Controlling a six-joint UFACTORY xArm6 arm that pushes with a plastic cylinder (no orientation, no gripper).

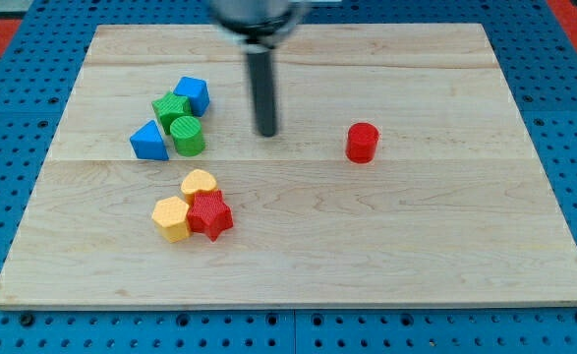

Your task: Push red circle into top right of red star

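A pale wooden board (298,246) made of long planks with visible grain is seen lying on a blue pegboard surface (13,108) dotted with holes; a smooth dark rod (264,88) is seen coming down from the view's top, and no gripper is carried on it, so nothing is being held; my tip (266,132) is planted on bare wood, between the cluster at the view's left and the red circle (362,143), touching neither; the red circle, really a short smooth cylinder, is sat alone toward the view's right, well apart from the red star (210,214); that star is pressed up against a yellow heart (199,184) above it and a yellow hexagon (171,218) on its left; further up-left, four blocks are bunched together, touching: a blue angular block (193,94), a green block (169,109) of unclear shape, a green circle (187,135) and a blue triangle (149,142); all the blocks have that smooth, plain look.
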